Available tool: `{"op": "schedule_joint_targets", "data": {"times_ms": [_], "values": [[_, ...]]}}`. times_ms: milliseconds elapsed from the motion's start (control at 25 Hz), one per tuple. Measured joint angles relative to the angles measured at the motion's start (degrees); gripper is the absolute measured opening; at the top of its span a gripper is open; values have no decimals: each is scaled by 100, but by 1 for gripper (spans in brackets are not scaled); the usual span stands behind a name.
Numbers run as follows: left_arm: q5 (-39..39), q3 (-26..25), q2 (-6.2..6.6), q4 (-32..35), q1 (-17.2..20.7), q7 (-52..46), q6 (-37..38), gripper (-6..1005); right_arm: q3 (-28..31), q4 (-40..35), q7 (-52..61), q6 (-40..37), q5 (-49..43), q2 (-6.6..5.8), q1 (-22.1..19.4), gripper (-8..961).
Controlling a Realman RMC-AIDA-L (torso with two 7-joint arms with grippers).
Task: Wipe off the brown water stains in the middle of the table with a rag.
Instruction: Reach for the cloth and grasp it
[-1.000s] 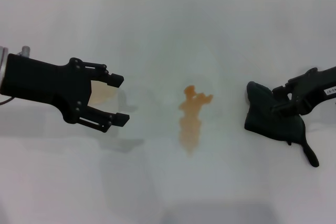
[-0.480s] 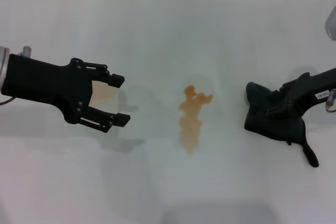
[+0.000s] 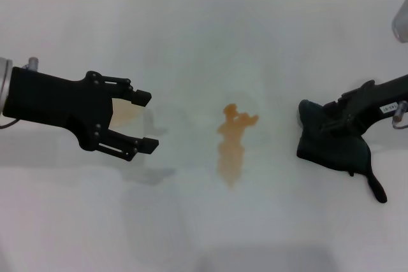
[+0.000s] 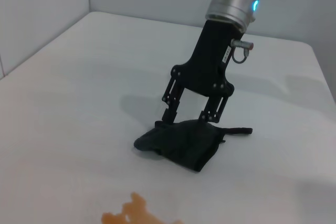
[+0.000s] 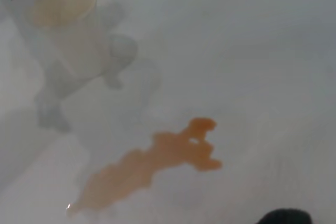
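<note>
The brown water stains (image 3: 231, 144) lie mid-table (image 3: 204, 42), and also show in the left wrist view (image 4: 139, 213) and the right wrist view (image 5: 152, 163). The dark rag (image 3: 331, 148) lies bunched to the right of them, with a narrow tail toward the front. My right gripper (image 3: 331, 119) is open, and its fingertips (image 4: 168, 114) hover just above the rag. A corner of the rag (image 5: 283, 217) shows in the right wrist view. My left gripper (image 3: 143, 119) is open at the left, hovering by a paper cup.
A white paper cup (image 3: 127, 114) with a tan inside stands at the left between my left gripper's fingers; it also shows in the right wrist view (image 5: 65, 19). A wall runs along the table's far edge.
My right arm has shifted slightly down and back over the rag. The rag, the stains and the left arm have not moved.
</note>
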Motion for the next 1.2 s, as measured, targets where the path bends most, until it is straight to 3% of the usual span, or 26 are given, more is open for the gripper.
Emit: {"op": "schedule_joint_targets", "data": {"times_ms": [1200], "values": [[5, 0, -24, 0, 6, 38, -86, 880, -31, 329, 23, 229, -16, 0, -29, 607]]}}
